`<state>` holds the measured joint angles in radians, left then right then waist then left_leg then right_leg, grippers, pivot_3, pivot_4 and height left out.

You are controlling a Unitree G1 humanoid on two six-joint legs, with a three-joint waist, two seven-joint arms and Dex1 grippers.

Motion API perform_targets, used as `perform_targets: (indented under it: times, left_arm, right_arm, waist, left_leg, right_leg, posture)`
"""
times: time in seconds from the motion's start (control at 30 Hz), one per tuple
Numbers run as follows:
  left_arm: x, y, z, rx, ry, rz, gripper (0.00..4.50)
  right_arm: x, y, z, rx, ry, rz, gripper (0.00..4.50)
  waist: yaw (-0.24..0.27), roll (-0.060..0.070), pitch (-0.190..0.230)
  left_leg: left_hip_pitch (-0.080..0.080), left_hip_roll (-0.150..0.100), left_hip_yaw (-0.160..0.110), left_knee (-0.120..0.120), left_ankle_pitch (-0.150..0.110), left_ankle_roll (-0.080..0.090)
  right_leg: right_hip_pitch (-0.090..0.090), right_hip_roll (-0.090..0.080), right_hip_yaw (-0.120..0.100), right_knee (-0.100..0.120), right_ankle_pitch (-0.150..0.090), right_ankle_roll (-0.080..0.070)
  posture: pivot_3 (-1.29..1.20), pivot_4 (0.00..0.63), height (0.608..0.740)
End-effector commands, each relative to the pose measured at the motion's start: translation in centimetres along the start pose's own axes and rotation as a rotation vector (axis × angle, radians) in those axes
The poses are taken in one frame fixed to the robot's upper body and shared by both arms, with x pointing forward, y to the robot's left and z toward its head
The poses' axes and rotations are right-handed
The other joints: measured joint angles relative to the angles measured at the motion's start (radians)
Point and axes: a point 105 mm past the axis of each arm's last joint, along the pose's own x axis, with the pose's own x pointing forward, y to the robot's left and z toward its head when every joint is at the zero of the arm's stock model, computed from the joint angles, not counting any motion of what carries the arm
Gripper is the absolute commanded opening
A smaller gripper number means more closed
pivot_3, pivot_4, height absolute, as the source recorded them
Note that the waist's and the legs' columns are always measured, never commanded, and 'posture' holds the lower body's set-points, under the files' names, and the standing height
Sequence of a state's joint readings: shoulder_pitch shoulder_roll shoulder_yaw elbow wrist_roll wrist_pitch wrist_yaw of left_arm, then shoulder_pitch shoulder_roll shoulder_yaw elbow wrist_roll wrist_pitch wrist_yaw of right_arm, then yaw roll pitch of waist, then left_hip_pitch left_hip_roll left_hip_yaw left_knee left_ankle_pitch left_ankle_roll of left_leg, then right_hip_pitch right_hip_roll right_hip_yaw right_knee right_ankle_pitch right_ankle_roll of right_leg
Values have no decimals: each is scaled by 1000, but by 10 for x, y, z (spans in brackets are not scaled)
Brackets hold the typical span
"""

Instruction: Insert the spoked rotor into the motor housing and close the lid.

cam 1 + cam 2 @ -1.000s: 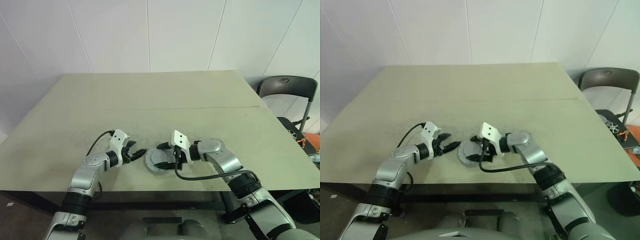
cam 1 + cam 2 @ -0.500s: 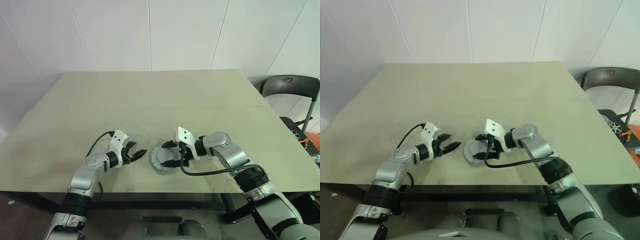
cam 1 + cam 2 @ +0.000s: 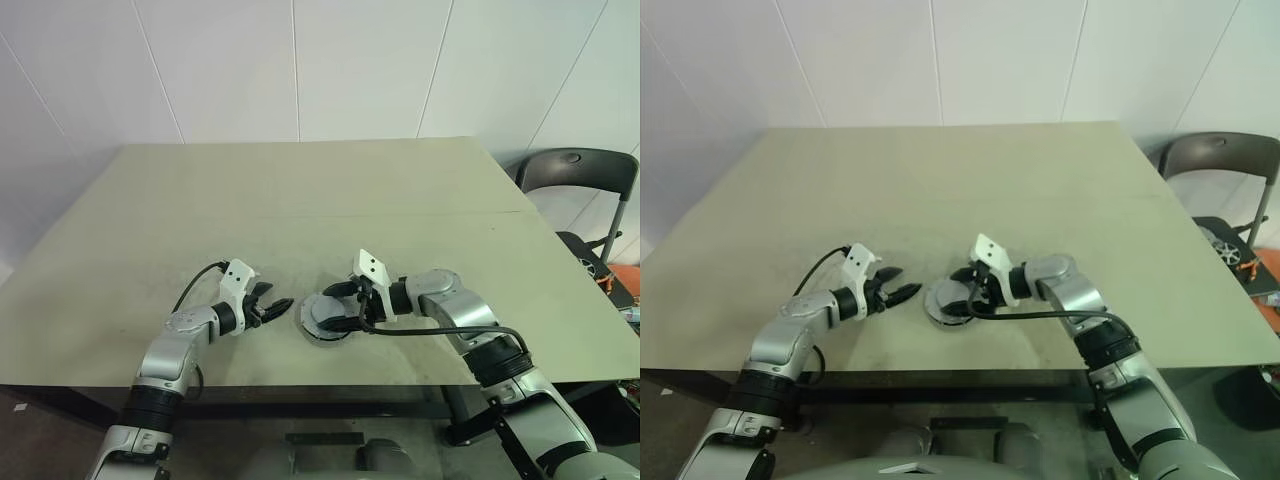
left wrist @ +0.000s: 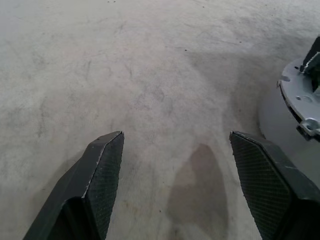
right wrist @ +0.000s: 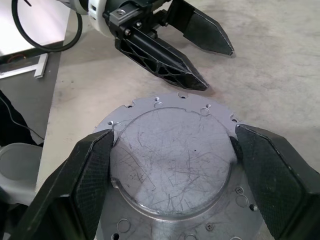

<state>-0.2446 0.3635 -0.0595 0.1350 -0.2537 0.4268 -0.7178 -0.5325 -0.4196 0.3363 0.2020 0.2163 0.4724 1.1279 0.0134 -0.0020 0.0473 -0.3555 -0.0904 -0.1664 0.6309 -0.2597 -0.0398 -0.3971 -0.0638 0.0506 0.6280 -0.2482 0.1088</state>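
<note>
Now we should keep our right gripper [image 5: 170,165] closed on the raised round part of the scratched round grey metal motor housing [image 5: 172,165] held between its fingers near the beige table's [image 3: 300,200] front edge, minding our empty, open left gripper [image 3: 275,308] just beside it

The motor housing [image 5: 172,165] between my right jaws is grey metal, dull and full of fine scratches. My jaw pads [image 4: 261,175] are black, rough with tiny bumps. The table [image 4: 125,75] looks matt and grainy.
</note>
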Motion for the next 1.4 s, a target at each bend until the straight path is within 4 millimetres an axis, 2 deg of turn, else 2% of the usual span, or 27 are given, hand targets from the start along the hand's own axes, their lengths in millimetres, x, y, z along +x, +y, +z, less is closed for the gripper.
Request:
perform_targets:
  times: [0.03, 0.27, 0.4, 0.67, 0.8, 0.9, 1.03, 1.07, 1.13, 1.2, 1.33, 1.4]
  left_arm:
    - [-2, 0, 15, 34, -44, -4, 3580]
    - [-2, 0, 15, 38, -43, -1, 3580]
    - [-3, 0, 15, 40, -42, 1, 3580]
    - [-3, 0, 15, 42, -40, 4, 3580]
    - [-2, -2, 17, 46, -45, -9, 3580]
    - [3, -4, 31, 55, -96, -30, 3580]
    - [8, -15, 64, 61, -220, -106, 3580]
    - [9, -21, 69, 63, -235, -144, 3200]
    - [12, -31, 75, 75, -243, -208, 2722]
    - [15, -38, 75, 89, -232, -258, 1992]
    - [20, -52, 68, 109, -183, -344, 520]
    - [23, -56, 59, 136, -125, -379, 39]
  right_arm:
    - [-3, -4, 3, -18, -6, -28, 3549]
    - [-3, -12, -4, -64, 31, -75, 3549]
    - [-3, -10, -4, -66, 42, -57, 3549]
    - [-5, -7, -23, -46, 134, -39, 3549]
    - [-5, -7, -22, -44, 129, -41, 3549]
    - [-4, -7, -21, -47, 126, -42, 3549]
    - [-3, -8, -21, -48, 126, -42, 3549]
    - [-3, -8, -21, -48, 126, -43, 3549]
    - [-3, -8, -21, -48, 127, -44, 3549]
    - [-2, -8, -21, -49, 127, -47, 3549]
    - [-2, -8, -21, -49, 124, -49, 3549]
    - [-2, -8, -21, -49, 123, -53, 3549]
  waist:
    - [0, 0, 0]
    - [-1, 0, 0]
    - [0, 0, 0]
    - [0, 0, 0]
    - [0, 0, 0]
    - [1, 0, 0]
    - [1, 0, 0]
    - [0, 0, 0]
    - [-1, 0, 0]
    - [-1, 0, -1]
    - [-1, 0, -1]
    - [-1, 0, -1]
  left_leg:
    - [0, 0, 0, 0, 0, 0]
    - [0, 0, 0, 1, 0, 0]
    - [1, 0, 0, 1, 0, 0]
    - [2, 0, 0, 1, 0, 0]
    - [2, 0, 0, 1, 0, 0]
    - [2, 0, 0, 1, 0, 0]
    - [2, 0, 0, 2, 0, 0]
    - [2, 0, 0, 2, 0, 0]
    - [2, 0, 0, 2, 0, 0]
    - [2, 0, 0, 1, 0, 0]
    - [2, 0, 0, 1, 0, 0]
    - [2, 0, 0, 2, 0, 0]
  right_leg:
    - [0, 0, 0, 0, 0, 1]
    - [0, 0, 0, 1, -1, 2]
    - [1, 0, 0, 1, -2, 3]
    - [1, 0, 0, 1, -2, 3]
    - [2, 0, 0, 1, -2, 3]
    - [2, 0, 0, 1, -2, 3]
    - [2, 0, 0, 1, -2, 3]
    - [2, 0, 0, 1, -2, 3]
    - [2, 0, 0, 1, -2, 3]
    - [2, 0, 0, 1, -2, 3]
    - [2, 1, 0, 1, -2, 3]
    - [3, 1, 0, 1, -2, 2]
  posture:
    - [0, 0, 740]
    - [0, 0, 740]
    - [0, 0, 740]
    - [0, 0, 740]
    - [0, 0, 740]
    - [0, 0, 740]
    - [0, 0, 740]
    - [0, 0, 740]
    - [0, 0, 740]
    - [0, 0, 740]
    - [0, 0, 740]
    - [0, 0, 740]
